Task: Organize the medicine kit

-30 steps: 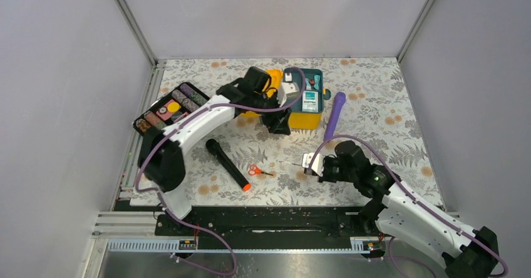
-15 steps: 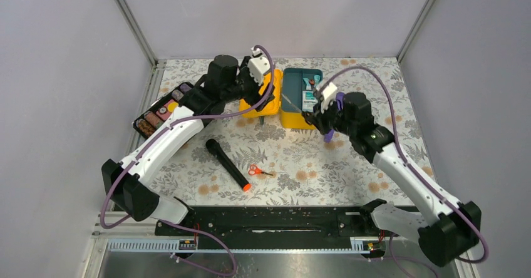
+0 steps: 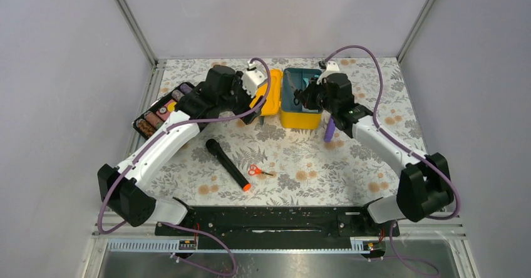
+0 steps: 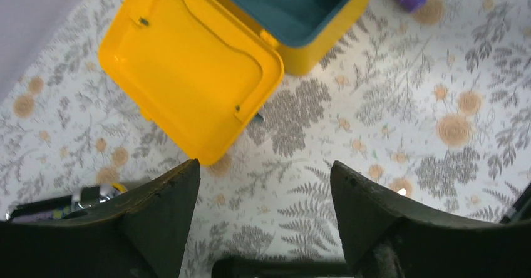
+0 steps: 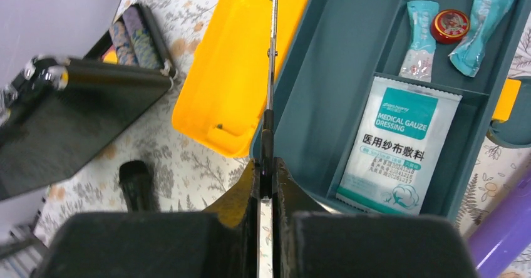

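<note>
Surveying the counter (image 3: 376, 102), the medicine kit (image 3: 300, 120) stands at the far centre, with its yellow lid (image 4: 188, 71) folded flat to its left and the teal insert tray (image 5: 338, 59) exposed. Stowed so far are 1 gauze dressing packet (image 5: 391, 143) in the near right compartment, with 2 teal sachets (image 5: 418, 37) and 1 small red tin (image 5: 449, 22) in the compartment beyond it. The long left compartment appears bare. The right fingers (image 5: 241, 206) are pinched tight on a thin metal tool (image 5: 273, 52), probably tweezers, whose shaft runs out along the tray's left wall; whether its tip is over the tray or the lid cannot be told. The left fingers (image 4: 163, 215) are spread wide above the counter just near of the lid, holding nothing. Loose outside the kit are 1 pair of red scissors (image 3: 257, 171), 1 black torch-like stick (image 3: 228, 163) and 1 purple object (image 3: 330, 131) just beside the kit's right wall. A black tray of coloured rolls (image 3: 159, 112) sits at the left edge. Judgement: packing is partly done, the metal tool looks next to go in, and the lid is not yet closed.
</note>
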Controlling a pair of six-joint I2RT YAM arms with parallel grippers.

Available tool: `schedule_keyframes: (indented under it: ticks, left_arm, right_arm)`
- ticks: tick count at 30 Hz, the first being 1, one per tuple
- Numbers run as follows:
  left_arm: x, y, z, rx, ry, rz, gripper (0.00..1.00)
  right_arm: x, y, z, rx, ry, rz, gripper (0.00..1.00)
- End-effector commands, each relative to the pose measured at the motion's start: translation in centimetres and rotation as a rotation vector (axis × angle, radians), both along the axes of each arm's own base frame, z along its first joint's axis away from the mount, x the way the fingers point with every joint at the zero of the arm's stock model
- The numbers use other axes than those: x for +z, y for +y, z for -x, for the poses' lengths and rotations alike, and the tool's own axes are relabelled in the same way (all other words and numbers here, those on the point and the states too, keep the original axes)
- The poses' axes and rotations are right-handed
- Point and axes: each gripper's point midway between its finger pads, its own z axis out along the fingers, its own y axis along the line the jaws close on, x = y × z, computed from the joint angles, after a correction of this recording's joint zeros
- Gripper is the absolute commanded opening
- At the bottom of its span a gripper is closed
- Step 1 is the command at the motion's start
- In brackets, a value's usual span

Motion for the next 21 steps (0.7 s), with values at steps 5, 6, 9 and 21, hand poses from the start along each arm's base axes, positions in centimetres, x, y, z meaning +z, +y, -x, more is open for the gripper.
schedule_keyframes:
  ticks: [5,6,9,21]
  left_arm:
    - [-1.4,1.2,3.1,-0.097,0.077,-0.08,0.77]
    - [-1.5,1.2,3.1,-0.099,0.085,-0.086,0.77]
    - [-1.2,1.1,2.8,-0.105,0.08,-0.094,0.77]
    - [-1.3,1.4,2.9,-0.106,0.065,-0.111,0.77]
  right_arm:
    - [2.6,-0.6,-5.4,-0.256,0.0,-0.149,0.0]
    - [2.2,-0.5,-5.7,-0.265,0.013,-0.149,0.0]
    - [1.0,-0.4,-6.3,-0.3,0.066,-0.155,0.0]
    - [-4.8,-0.4,-7.3,-0.394,0.265,-0.111,0.0]
